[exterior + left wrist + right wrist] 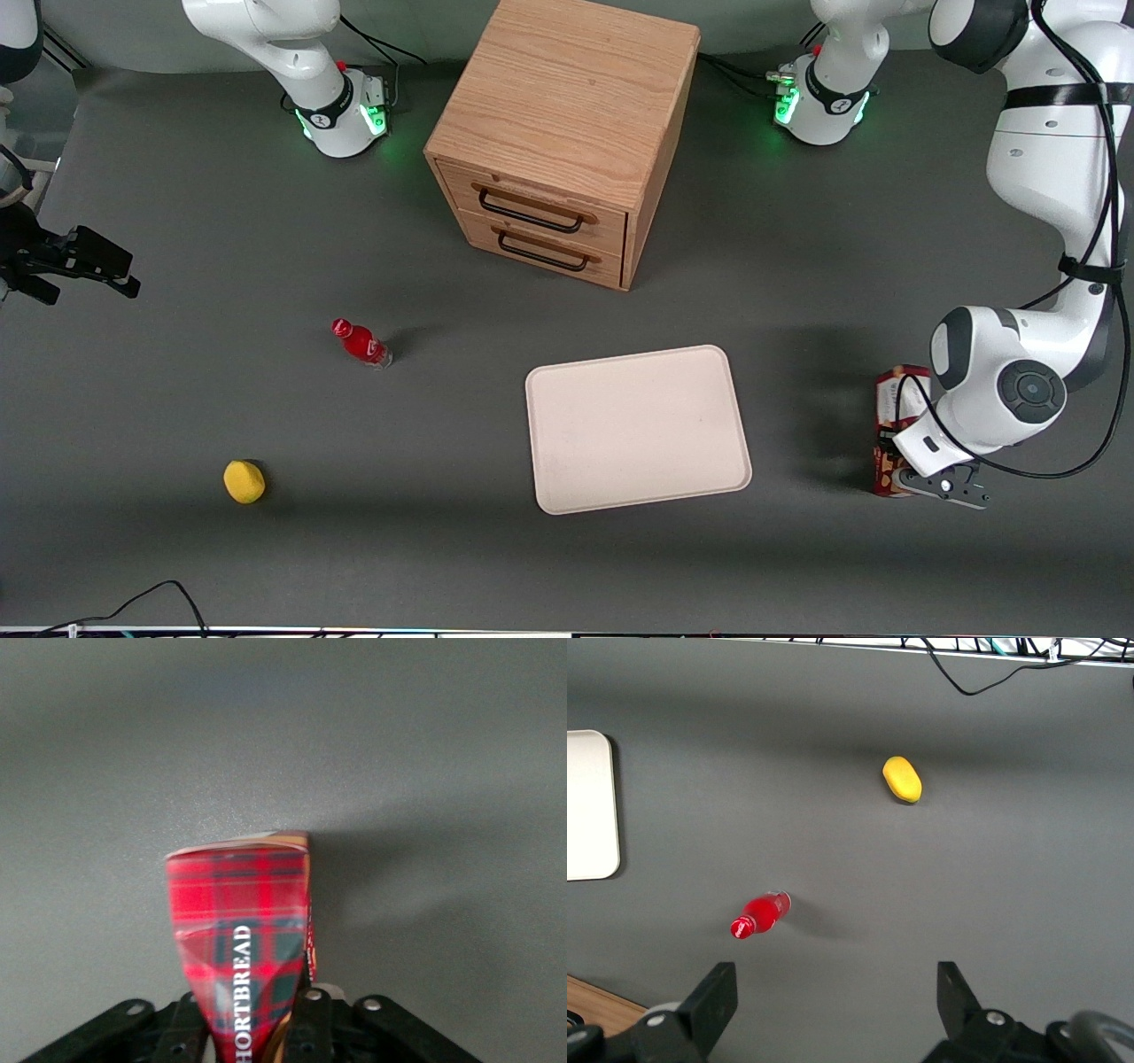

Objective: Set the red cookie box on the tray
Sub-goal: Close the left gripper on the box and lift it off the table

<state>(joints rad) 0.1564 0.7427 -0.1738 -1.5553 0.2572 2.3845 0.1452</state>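
The red cookie box (889, 394), a tartan carton printed "SHORTBREAD", is at the working arm's end of the table, beside the tray (638, 430) with a strip of bare table between them. My gripper (889, 452) comes down over the box's right part and hides it. In the left wrist view the box (239, 904) runs out from between the black fingers (306, 1019), and the gripper (248, 1017) is shut on its two long sides. I cannot tell whether the box rests on the table or hangs just above it. The cream-white tray holds nothing.
A wooden two-drawer cabinet (567, 133) stands farther from the front camera than the tray. A small red bottle (361, 343) and a yellow lemon-like object (244, 481) lie toward the parked arm's end. The right wrist view shows the bottle (760, 914), the yellow object (902, 779) and the tray's edge (589, 806).
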